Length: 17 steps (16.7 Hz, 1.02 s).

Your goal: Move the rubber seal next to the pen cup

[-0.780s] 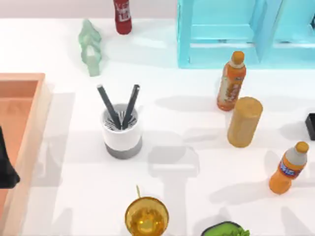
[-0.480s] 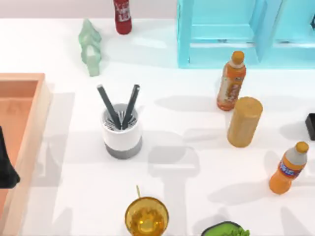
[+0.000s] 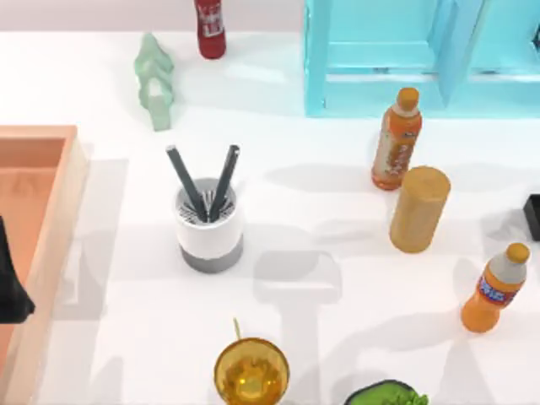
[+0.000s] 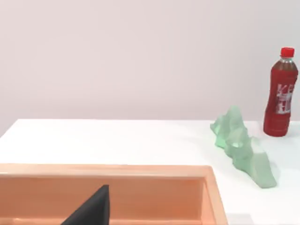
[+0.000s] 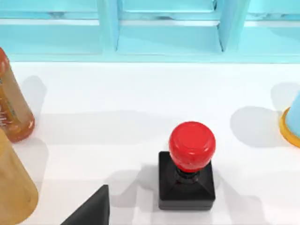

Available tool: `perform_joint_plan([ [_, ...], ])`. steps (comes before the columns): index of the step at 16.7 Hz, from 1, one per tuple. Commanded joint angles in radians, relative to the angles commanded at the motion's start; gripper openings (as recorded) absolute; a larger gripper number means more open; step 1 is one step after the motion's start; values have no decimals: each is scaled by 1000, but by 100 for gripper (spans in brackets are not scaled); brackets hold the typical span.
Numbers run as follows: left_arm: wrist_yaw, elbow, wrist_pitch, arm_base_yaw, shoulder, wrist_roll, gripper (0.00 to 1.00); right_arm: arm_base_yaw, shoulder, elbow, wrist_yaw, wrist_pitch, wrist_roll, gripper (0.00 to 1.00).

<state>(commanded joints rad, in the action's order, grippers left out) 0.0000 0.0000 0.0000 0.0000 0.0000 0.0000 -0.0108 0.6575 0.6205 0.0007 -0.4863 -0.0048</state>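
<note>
The pen cup point(image 3: 209, 226) is white with a grey base band and holds two dark pens, standing left of the table's middle. The rubber seal point(image 3: 532, 217) is a small black square piece at the table's right edge, far from the cup. In the right wrist view the rubber seal point(image 5: 186, 180) carries a round red knob and stands alone on the white table, just ahead of my right gripper point(image 5: 91, 211). My left gripper point(image 3: 10, 291) hangs parked over the orange tray at the left edge; a dark tip of it point(image 4: 91, 211) shows above the tray.
Between cup and seal stand a tan cylinder point(image 3: 418, 209) and an orange bottle point(image 3: 396, 140). Another orange bottle point(image 3: 494, 289) is near the seal. An amber glass point(image 3: 251, 371), a green bowl point(image 3: 386, 395), a turquoise rack point(image 3: 422, 55), a green figure point(image 3: 155, 82) and a red bottle point(image 3: 210, 27) ring the table.
Only the shadows on the table's lower right have shifted. The seal, the pen cup and the left arm have stayed where they were.
</note>
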Motion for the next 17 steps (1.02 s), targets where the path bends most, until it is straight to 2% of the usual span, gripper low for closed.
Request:
perform_joint_plan([
  [10, 0, 0, 0, 0, 0, 0, 100, -14, 1024, 892, 1, -651, -6, 100],
  [14, 0, 0, 0, 0, 0, 0, 100, -18, 1269, 1116, 1, -820, -8, 100],
  [17, 0, 0, 0, 0, 0, 0, 100, -20, 1353, 1194, 1, -882, -9, 100],
])
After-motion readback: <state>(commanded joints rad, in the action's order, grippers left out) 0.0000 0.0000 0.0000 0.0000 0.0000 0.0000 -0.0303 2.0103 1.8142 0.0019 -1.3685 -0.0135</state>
